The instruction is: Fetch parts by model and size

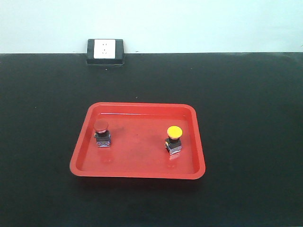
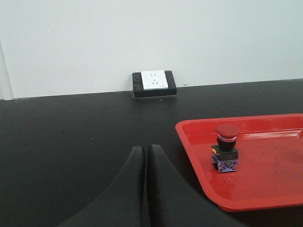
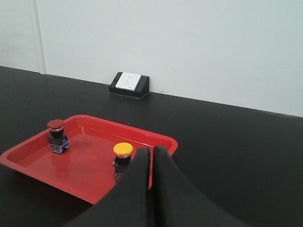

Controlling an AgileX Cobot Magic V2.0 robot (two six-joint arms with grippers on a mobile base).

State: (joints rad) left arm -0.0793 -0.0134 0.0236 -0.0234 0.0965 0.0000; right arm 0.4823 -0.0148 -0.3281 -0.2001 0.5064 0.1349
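Left claw [image 2: 144, 156] clenched, empty; red tray [image 2: 199, 156] with red button [image 2: 226, 153] just right. Right claw [image 3: 152, 158] clenched, yellow button [image 3: 122, 158] just left; wall socket [image 3: 129, 84] far ahead on desk [image 3: 236, 142].

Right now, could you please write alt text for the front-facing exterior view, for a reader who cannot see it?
A red tray on a black table holds two upright push-button switches, standing apart: a red-capped switch at left and a yellow-capped switch at right. A white wall socket sits at the table's far edge.

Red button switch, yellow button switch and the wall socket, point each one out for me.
red button switch [image 1: 101, 126], front view, on its cap.
yellow button switch [image 1: 174, 131], front view, on its cap.
wall socket [image 1: 105, 48], front view, on its white faceplate.
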